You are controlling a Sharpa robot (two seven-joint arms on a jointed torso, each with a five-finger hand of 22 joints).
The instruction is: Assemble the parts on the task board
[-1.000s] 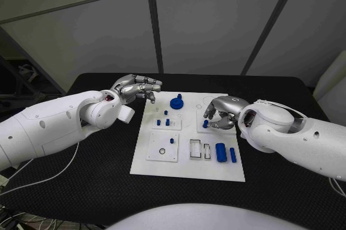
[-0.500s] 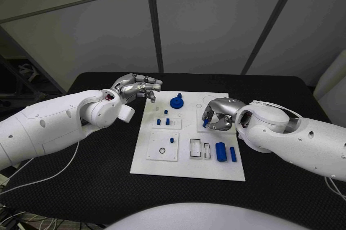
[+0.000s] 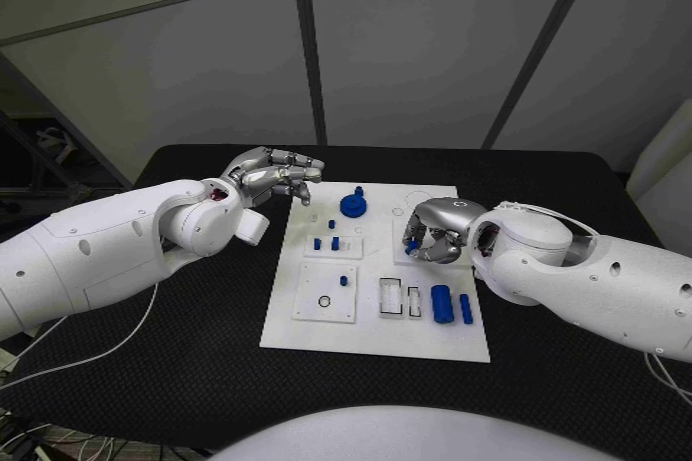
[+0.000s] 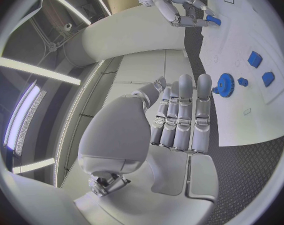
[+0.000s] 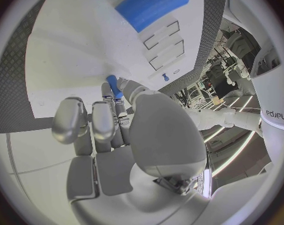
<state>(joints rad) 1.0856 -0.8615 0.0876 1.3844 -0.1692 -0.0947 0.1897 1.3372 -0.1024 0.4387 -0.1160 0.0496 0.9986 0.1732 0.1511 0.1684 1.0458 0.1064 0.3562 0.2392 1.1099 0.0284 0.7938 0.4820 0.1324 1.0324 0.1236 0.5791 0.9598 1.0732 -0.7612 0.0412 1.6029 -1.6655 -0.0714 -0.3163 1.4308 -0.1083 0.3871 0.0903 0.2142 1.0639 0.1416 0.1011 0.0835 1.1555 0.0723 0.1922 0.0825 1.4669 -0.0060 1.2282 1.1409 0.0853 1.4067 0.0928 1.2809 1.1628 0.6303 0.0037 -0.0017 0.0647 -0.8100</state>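
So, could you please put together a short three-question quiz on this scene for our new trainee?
1. True or false: the right hand holds a small blue peg.
2. Which hand hovers beside the task board, holding nothing? A) left hand B) right hand
3. Fill in: the blue gear stands at the board's ____ end from the robot.

Key
1. True: the peg is pinched at its fingertips.
2. A.
3. Far.

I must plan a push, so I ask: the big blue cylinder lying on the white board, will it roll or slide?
The big blue cylinder lies on its round side on the white task board, so it would probably roll sideways. It looks rigid and smooth, perhaps slippery.
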